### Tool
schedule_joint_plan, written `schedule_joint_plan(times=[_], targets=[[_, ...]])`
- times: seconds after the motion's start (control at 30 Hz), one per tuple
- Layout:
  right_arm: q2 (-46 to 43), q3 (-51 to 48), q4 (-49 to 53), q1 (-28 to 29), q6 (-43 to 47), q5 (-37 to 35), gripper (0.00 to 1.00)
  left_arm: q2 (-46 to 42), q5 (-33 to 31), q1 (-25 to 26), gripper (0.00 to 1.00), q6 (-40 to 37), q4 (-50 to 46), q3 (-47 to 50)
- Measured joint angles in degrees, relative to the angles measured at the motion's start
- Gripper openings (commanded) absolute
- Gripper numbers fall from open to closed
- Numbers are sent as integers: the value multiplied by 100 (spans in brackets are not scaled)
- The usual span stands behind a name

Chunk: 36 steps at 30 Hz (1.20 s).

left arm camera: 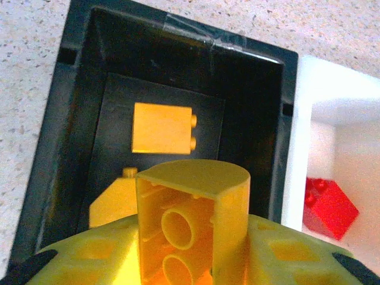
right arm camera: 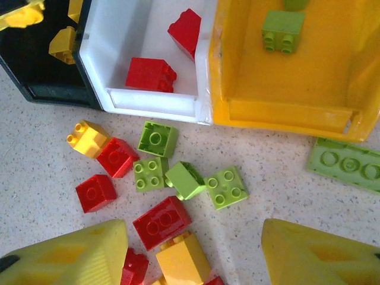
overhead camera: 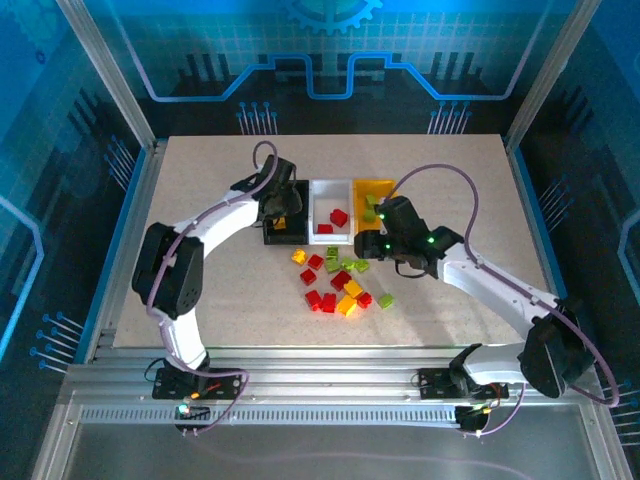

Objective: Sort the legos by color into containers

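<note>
Top view first: 3 bins sit in a row mid-table with their walls touching. The black bin [overhead camera: 290,238] is on the left, the white bin [overhead camera: 332,184] in the middle and the yellow bin [overhead camera: 380,187] on the right. The left gripper [overhead camera: 281,218] hangs over the black bin, and the right gripper [overhead camera: 378,232] is at the yellow bin's near edge. A loose pile of bricks [overhead camera: 337,282] in red, yellow and green lies on the table [overhead camera: 200,170] just in front of the bins.

Left wrist cam: the left gripper [left arm camera: 190,255] is clenched on a yellow brick [left arm camera: 196,196], hollow underside toward the camera, held above the black bin [left arm camera: 249,119]. A second yellow brick [left arm camera: 161,129] lies on the bin floor, and a third yellow brick [left arm camera: 116,202] is partly hidden behind the fingers [left arm camera: 89,255]. Next door, the white bin [left arm camera: 314,83] has a red brick [left arm camera: 328,208] in it.

Right wrist cam: the right gripper [right arm camera: 193,243] has its jaws spread wide with nothing between them, hovering over the loose bricks. 4 green bricks [right arm camera: 157,138] cluster near the white bin [right arm camera: 148,98], with red and yellow ones around them. That bin holds 2 red bricks, and the yellow bin [right arm camera: 285,113] holds a green brick [right arm camera: 283,29]. A flat green plate [right arm camera: 347,166] lies on the table just in front of the yellow bin.
</note>
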State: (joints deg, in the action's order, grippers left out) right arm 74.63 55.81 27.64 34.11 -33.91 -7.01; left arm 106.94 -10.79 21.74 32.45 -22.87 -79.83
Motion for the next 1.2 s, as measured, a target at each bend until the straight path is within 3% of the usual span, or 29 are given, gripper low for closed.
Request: schedule_joint_plan(times=[0.27,0.37,0.57,0.8,1.2], targets=[[-271,-420,114,-2,-17,234,64,262,55,0,80,31,-131,-297],[-271,-450,195,-2,9,457,64,190,208,2,99,66,-131,-291],[-232,-643,382,-2,131,748,64,-918,560,153,99,173,4,208],[-210,-1099,667,-7,-319,354,65,-2933,728,1014,99,254,446,1635],[-210,-1860,299,-79,-1375,278,61,-3985,774,1292,99,715,509,3661]])
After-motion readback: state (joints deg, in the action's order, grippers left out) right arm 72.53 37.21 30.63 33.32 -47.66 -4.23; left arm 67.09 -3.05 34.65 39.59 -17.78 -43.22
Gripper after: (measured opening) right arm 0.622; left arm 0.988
